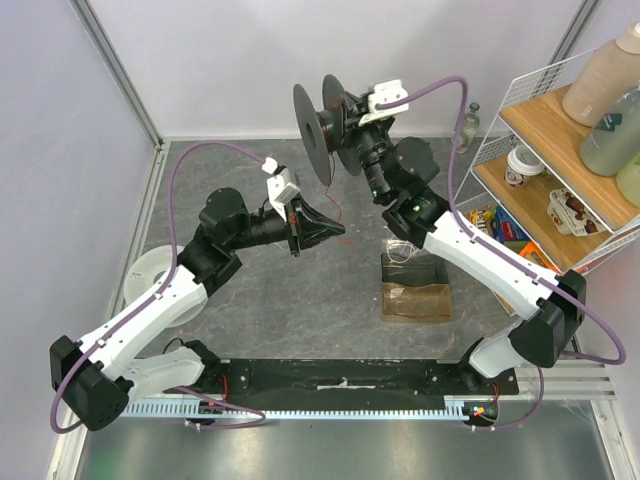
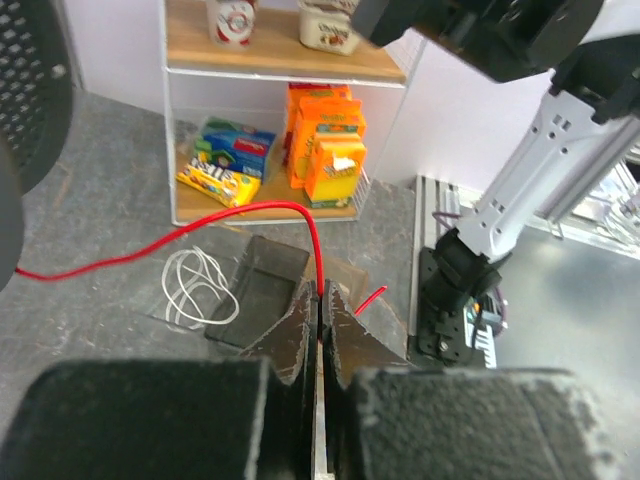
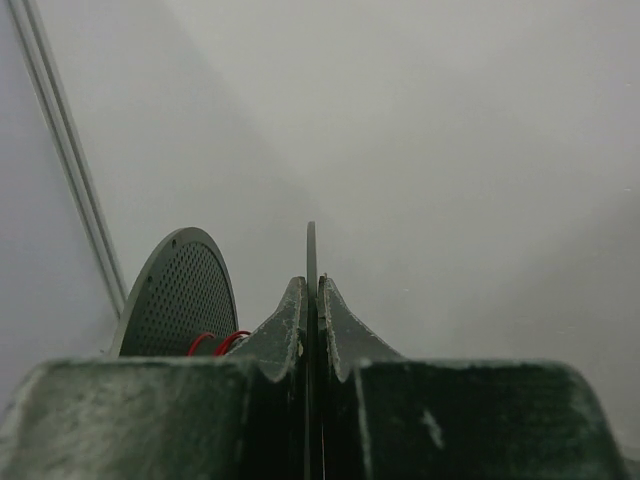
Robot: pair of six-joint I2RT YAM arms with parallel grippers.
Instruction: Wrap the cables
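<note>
The cable, a thin red wire [image 2: 180, 232], arcs across the left wrist view and comes down between the tips of my left gripper [image 2: 321, 292], which is shut on it. A short free end [image 2: 370, 298] sticks out past the jaws. From above, the left gripper [image 1: 336, 228] hovers over the table's middle, with the red wire [image 1: 331, 196] rising from it to a black spool [image 1: 313, 128]. My right gripper [image 3: 311, 285] is shut on one thin flange [image 3: 311, 245] of that spool. A few red turns [image 3: 215, 342] show beside the perforated flange [image 3: 180, 295].
A clear plastic box [image 1: 415, 290] lies below the right arm, with a small coil of white wire [image 2: 195, 285] next to it. A white spool [image 1: 160, 285] lies flat at the left. A wire shelf [image 1: 560, 150] with bottles and snack packs stands at the right.
</note>
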